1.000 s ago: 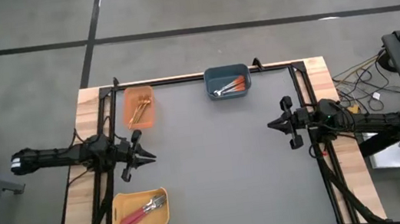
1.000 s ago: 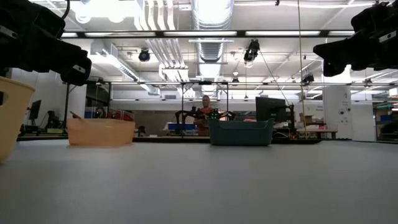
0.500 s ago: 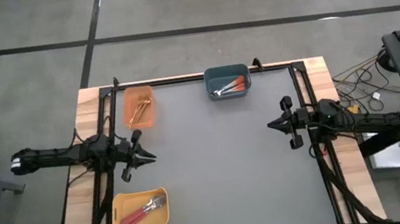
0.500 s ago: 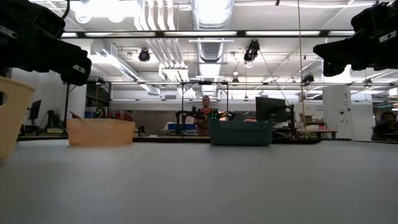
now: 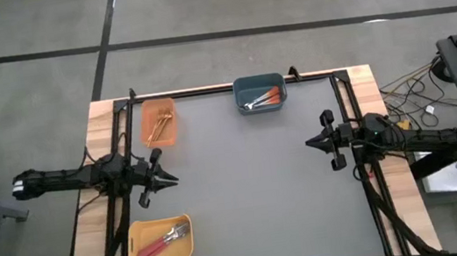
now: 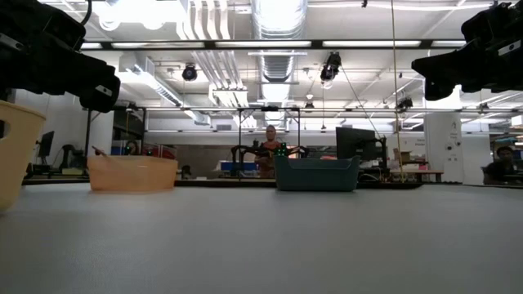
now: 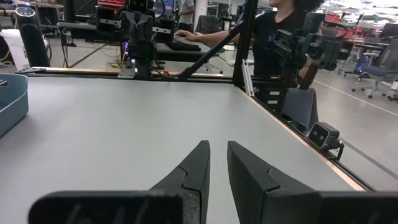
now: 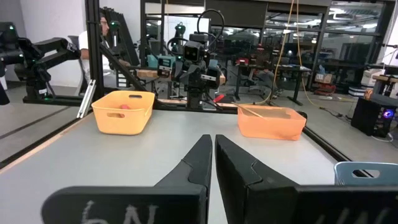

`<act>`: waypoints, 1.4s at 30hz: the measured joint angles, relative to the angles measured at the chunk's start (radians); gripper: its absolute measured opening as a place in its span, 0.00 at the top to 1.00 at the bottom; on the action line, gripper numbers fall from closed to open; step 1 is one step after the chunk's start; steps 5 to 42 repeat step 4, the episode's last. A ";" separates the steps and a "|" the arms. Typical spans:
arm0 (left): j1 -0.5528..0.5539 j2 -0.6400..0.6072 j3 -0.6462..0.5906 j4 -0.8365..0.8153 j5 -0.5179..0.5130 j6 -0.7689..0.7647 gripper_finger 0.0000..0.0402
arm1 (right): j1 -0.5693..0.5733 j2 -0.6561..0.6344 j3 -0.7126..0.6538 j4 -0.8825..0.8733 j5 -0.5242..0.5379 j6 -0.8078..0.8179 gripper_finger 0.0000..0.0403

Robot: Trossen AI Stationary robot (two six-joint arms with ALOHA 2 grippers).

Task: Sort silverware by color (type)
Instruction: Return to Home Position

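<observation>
Looks like the sorting's basically done on our end, judging by how everything sits. Both arms are parked at the sides of the table (image 5: 247,201). The left gripper (image 5: 171,179) is at 9 o'clock and the right gripper (image 5: 309,143) is at 3 o'clock. Each has its fingers pinched down to a narrow slit with nothing in them. Our guess is that's just the rest pose, clear of the bins.

Count-wise we've got three bins, one fork type apiece:
- gold forks (image 5: 157,126) in the orange bin (image 5: 145,124) at 11 o'clock
- orange-handled forks (image 5: 266,99) in the blue bin (image 5: 258,81) at 12
- pink-handled forks (image 5: 157,244) in the yellow bin (image 5: 158,224) at 8

We can't get a solid head count per bin because the forks overlap in little bunches. We see zero loose forks out on the table.
</observation>
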 joint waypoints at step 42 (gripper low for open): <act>0.000 0.000 0.000 0.000 0.000 0.000 0.91 | 0.000 0.000 0.000 0.000 0.000 0.000 0.97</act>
